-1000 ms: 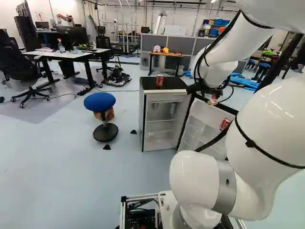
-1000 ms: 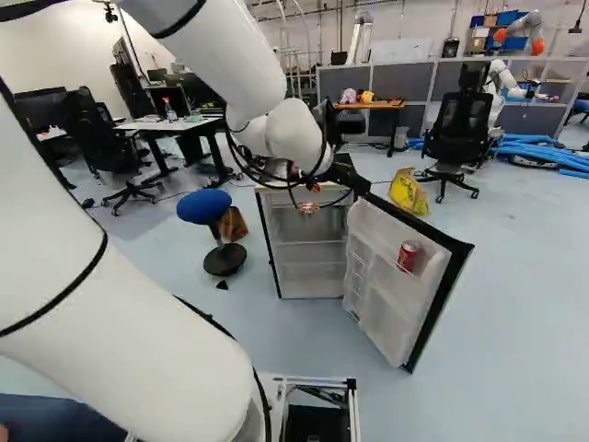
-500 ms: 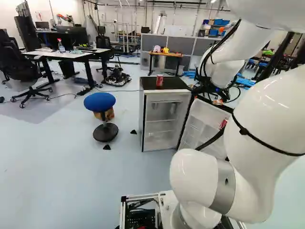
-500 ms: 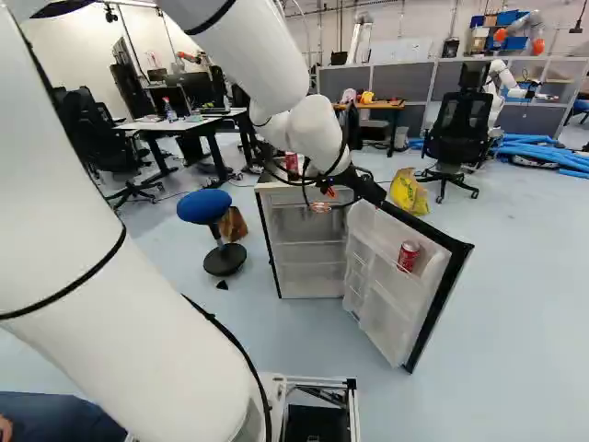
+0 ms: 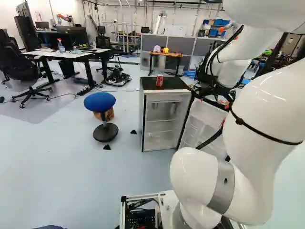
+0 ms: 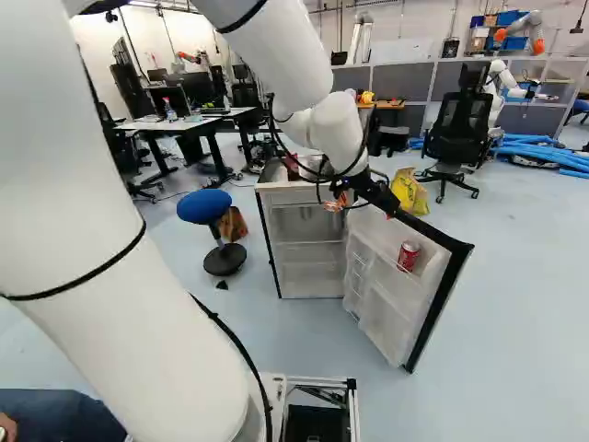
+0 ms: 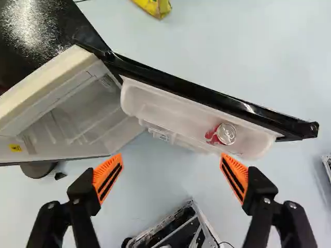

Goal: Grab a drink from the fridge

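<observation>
Inside the smooth plastic door bin (image 7: 170, 112), near its outer end: cylindrical red metal can (image 7: 226, 134). Gripper (image 6: 340, 200), spread wide, empty, has shifted rightward in the right base view.

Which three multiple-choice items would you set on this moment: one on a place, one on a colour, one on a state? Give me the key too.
1. Where does the wrist view show the red can?
A. On the floor
B. In the door shelf
C. Between the gripper's pads

2. What colour is the stool seat?
A. Blue
B. Yellow
C. White

3. What state is the gripper in?
A. Shut on the can
B. Shut on nothing
C. Open

Key:
1: B, since the wrist view shows the can inside the shelf's walls.
2: A, since the seat is plainly blue in both base views.
3: C, since the wrist view shows its orange pads wide apart, gripping nothing.
</observation>
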Motion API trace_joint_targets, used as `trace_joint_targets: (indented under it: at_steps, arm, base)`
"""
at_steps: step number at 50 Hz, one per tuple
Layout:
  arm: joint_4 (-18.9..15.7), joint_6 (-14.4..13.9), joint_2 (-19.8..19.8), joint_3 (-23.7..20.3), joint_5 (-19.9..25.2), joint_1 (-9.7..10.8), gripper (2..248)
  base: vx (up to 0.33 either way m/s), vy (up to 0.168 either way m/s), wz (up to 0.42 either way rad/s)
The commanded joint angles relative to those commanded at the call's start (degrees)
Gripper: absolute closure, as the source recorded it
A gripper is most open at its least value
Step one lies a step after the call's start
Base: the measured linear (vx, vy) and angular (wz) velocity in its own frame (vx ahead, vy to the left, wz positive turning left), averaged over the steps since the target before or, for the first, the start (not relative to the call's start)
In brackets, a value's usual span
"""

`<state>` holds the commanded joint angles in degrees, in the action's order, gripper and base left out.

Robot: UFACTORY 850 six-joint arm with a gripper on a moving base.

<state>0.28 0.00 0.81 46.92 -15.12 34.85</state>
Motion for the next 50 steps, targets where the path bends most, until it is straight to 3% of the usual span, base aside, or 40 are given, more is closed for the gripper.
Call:
trace_joint_targets:
  at_steps: [50]
  arm:
    - [0.0, 0.0, 12.26, 13.44, -0.51, 5.82, 3]
  base:
    - [0.0, 0.0, 0.0]
